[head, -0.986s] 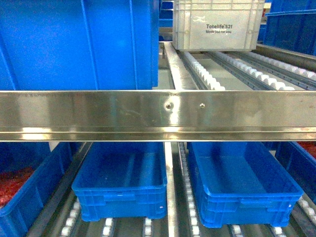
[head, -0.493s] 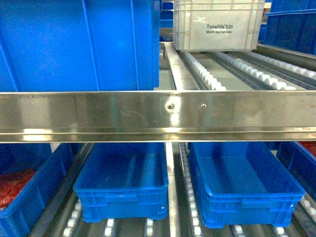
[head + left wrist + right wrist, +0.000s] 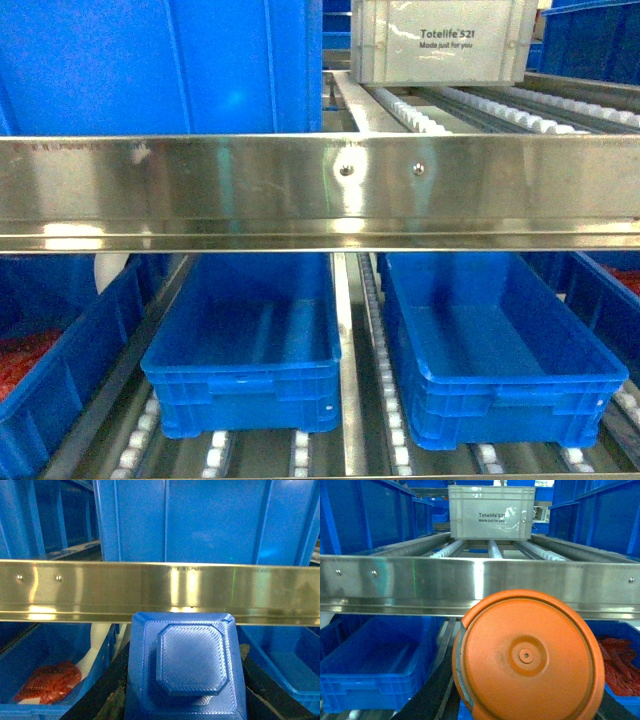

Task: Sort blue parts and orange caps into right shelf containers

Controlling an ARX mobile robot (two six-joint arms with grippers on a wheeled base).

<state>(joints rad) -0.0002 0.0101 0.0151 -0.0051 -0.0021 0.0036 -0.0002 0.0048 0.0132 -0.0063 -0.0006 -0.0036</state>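
A blue part (image 3: 187, 665), a square block with a raised octagonal top, fills the bottom of the left wrist view. My left gripper (image 3: 186, 687) is shut on it, with black fingers (image 3: 111, 692) showing on both sides. The right wrist view shows my right gripper (image 3: 525, 680) shut on a round orange cap (image 3: 527, 657), its face towards the camera. Two empty bright-blue crates (image 3: 245, 345) (image 3: 490, 350) sit side by side on the lower roller shelf. Neither gripper shows in the head view.
A steel shelf rail (image 3: 320, 190) runs across every view, just above the held things. A grey Totelife crate (image 3: 440, 40) and a tall blue crate (image 3: 160, 65) stand on the upper shelf. Outer lower crates hold red items (image 3: 47, 682) (image 3: 620, 665).
The head view has shifted: the steel rail now sits higher in the frame and the two lower crates look larger and nearer.
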